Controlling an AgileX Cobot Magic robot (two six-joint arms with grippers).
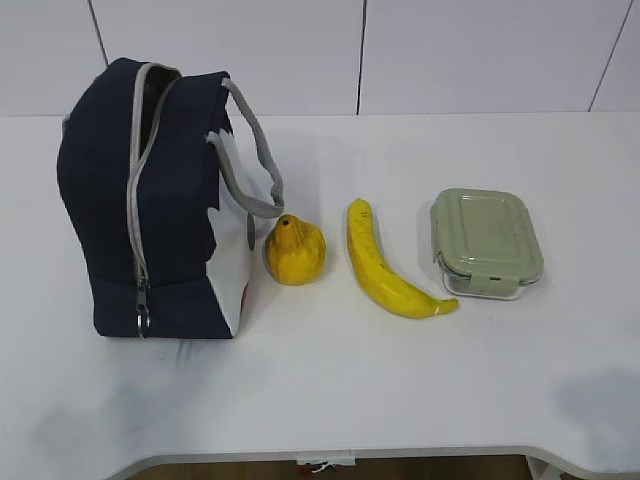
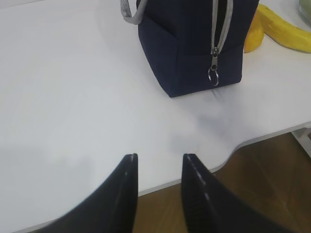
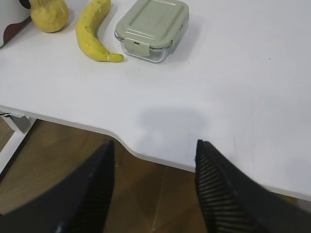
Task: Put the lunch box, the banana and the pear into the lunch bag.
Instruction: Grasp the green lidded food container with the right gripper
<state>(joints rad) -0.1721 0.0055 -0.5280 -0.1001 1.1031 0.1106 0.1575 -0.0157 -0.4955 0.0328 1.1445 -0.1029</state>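
Note:
The navy lunch bag (image 1: 150, 200) stands at the left of the white table (image 1: 330, 390), its grey zipper partly undone along the top. Right of it sit the pear (image 1: 295, 250), then the banana (image 1: 385, 265), then the lunch box (image 1: 487, 242) with its sage-green lid. Neither arm shows in the exterior view. My left gripper (image 2: 159, 156) hangs open over the table's front edge, well short of the lunch bag (image 2: 194, 46), nothing between its fingers. My right gripper (image 3: 154, 143) is open and empty near the front edge, with the lunch box (image 3: 153, 26), banana (image 3: 92, 31) and pear (image 3: 48, 14) far ahead.
The bag's grey handle (image 1: 255, 165) loops toward the pear. A zipper pull ring (image 2: 214, 75) hangs at the bag's lower front. The table's curved front edge (image 3: 131, 150) and brown floor lie below both grippers.

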